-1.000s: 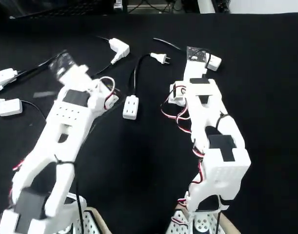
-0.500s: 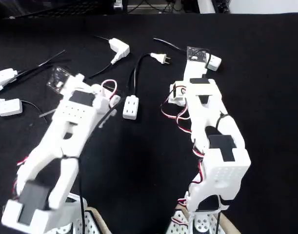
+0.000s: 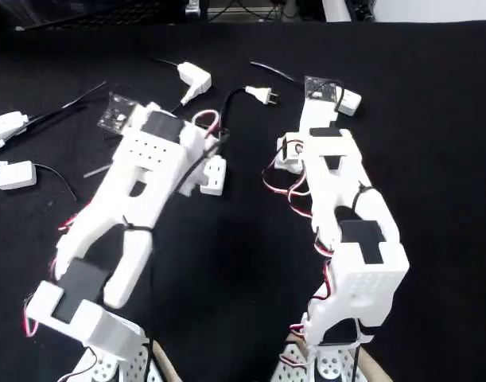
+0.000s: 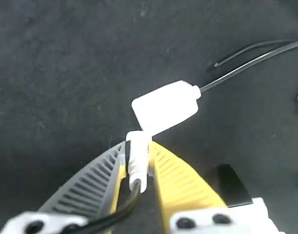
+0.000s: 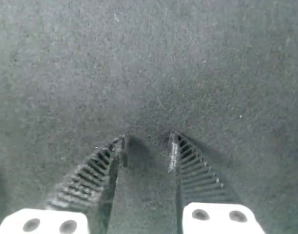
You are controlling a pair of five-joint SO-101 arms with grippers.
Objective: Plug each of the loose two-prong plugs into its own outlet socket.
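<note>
left arm swings right, toward the socket

over the last second the left arm [image 3: 139, 183] has swept from the left side of the table toward the middle. its wrist end [image 3: 159, 127] has moved to the right and slightly farther up the table. the forearm, which stood apart from the white outlet socket [image 3: 215, 177], now overlaps that socket's left edge. the elbow end [image 3: 75, 290] has risen and come inward from the near-left corner.
</note>
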